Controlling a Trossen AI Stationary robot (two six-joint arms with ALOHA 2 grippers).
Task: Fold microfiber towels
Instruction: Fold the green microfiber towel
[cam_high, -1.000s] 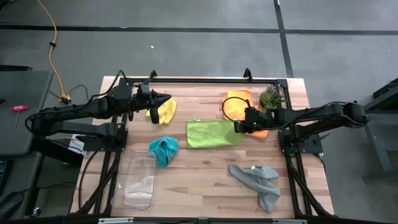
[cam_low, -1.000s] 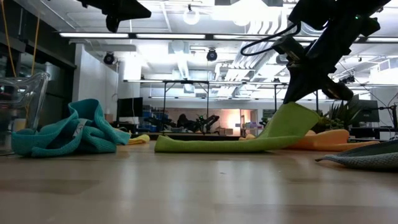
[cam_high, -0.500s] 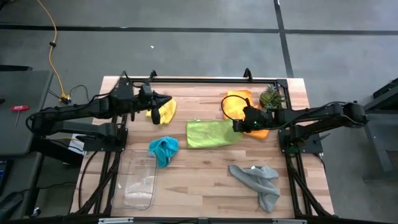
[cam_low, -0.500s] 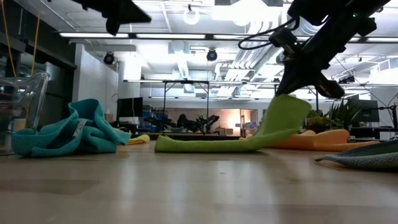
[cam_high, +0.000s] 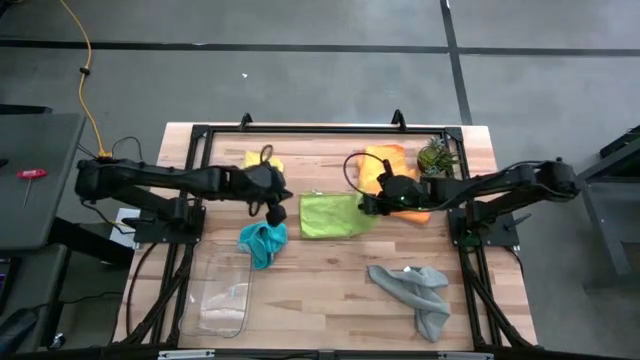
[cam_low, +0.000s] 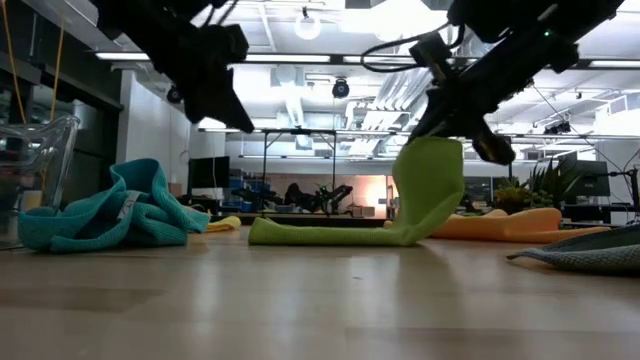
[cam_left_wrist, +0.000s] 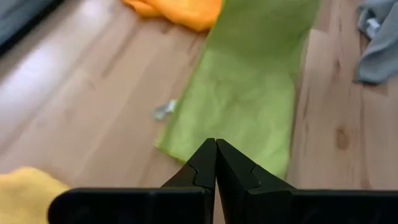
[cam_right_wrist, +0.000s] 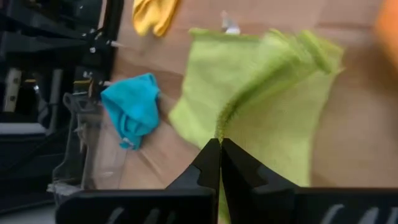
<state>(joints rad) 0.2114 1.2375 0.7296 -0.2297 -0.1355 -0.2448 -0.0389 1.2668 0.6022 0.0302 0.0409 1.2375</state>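
Observation:
The lime green towel (cam_high: 328, 216) lies mid-table with its left part flat on the wood (cam_low: 320, 234). Its right end is raised (cam_low: 430, 185) by my right gripper (cam_high: 366, 206), which is shut on it. My left gripper (cam_high: 276, 212) is shut and empty. It hovers above the table beside the lime towel's left edge (cam_left_wrist: 186, 134). The yellow towel (cam_high: 262, 160) lies far left and the orange towel (cam_high: 385, 166) far right. The teal towel (cam_high: 263, 241) is bunched near the tray, and the grey towel (cam_high: 418, 291) lies crumpled at the near right. My right gripper pinches the lime towel's right end (cam_right_wrist: 222, 121) between its two shut fingers, slanting down from the table's right. One layer or several, I cannot tell. The held end is lifted clear and hangs slack in a curve (cam_low: 432, 200), and the towel's left part stays on the table.
A clear plastic tray (cam_high: 222, 292) lies at the near left. A small spiky green plant (cam_high: 437, 157) stands at the far right beside the orange towel. Bare wood shows at the table's near middle (cam_high: 320, 290).
My right gripper has carried the lime towel's right end up and toward the table's left, so that end now stands arched over while the left part stays flat. My left gripper has left the yellow towel, moving toward the near edge and rightward to the lime towel's left edge.

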